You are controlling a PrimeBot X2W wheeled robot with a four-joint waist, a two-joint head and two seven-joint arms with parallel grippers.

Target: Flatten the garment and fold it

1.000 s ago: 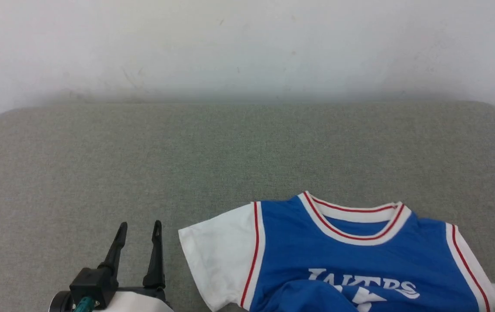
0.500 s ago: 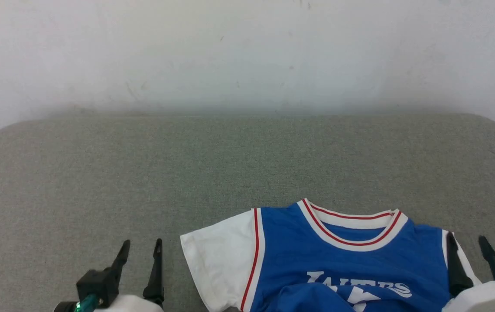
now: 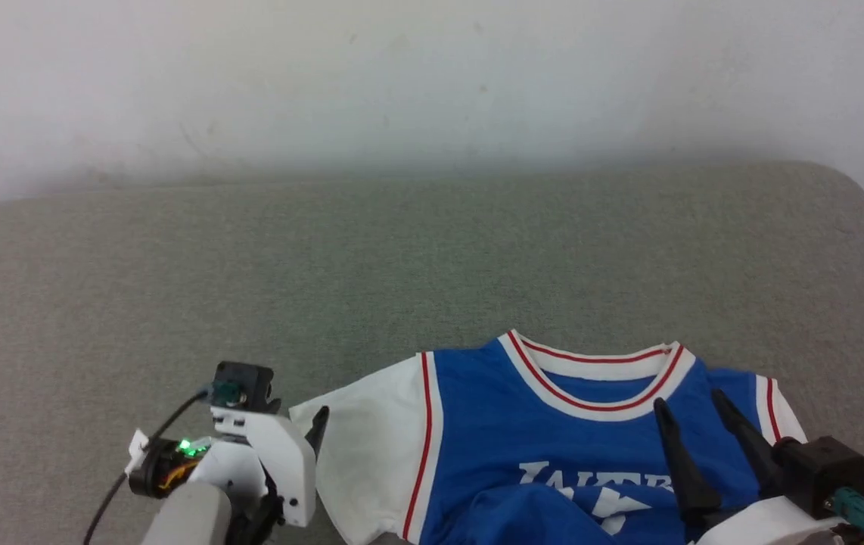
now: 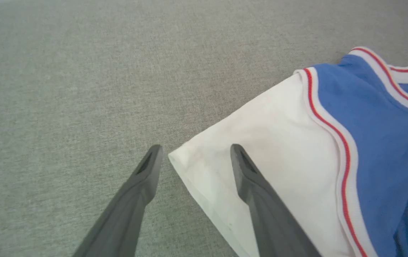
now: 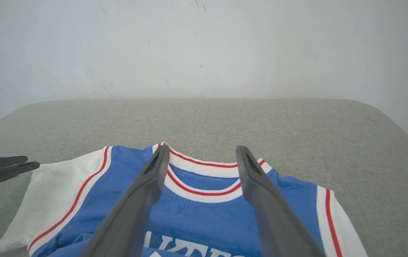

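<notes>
A grey-green fabric-covered table point(image 3: 432, 250) with rounded far corners stands against a plain white wall point(image 3: 432, 76) bearing faint scuff marks.

1. Head view, about 5 o'clock: slanted white capitals point(image 3: 583, 478) across the blue chest of the garment point(image 3: 477, 424) read roughly "AKER". The first letter is unclear and the end is hidden.
2. Just below them, a white figure point(image 3: 615, 517) is partly covered by a fold of cloth and cannot be read.
3. Right wrist view, 6 o'clock: the same capitals point(image 5: 189, 246), cut off by the bottom edge, show roughly "KTE".
</notes>
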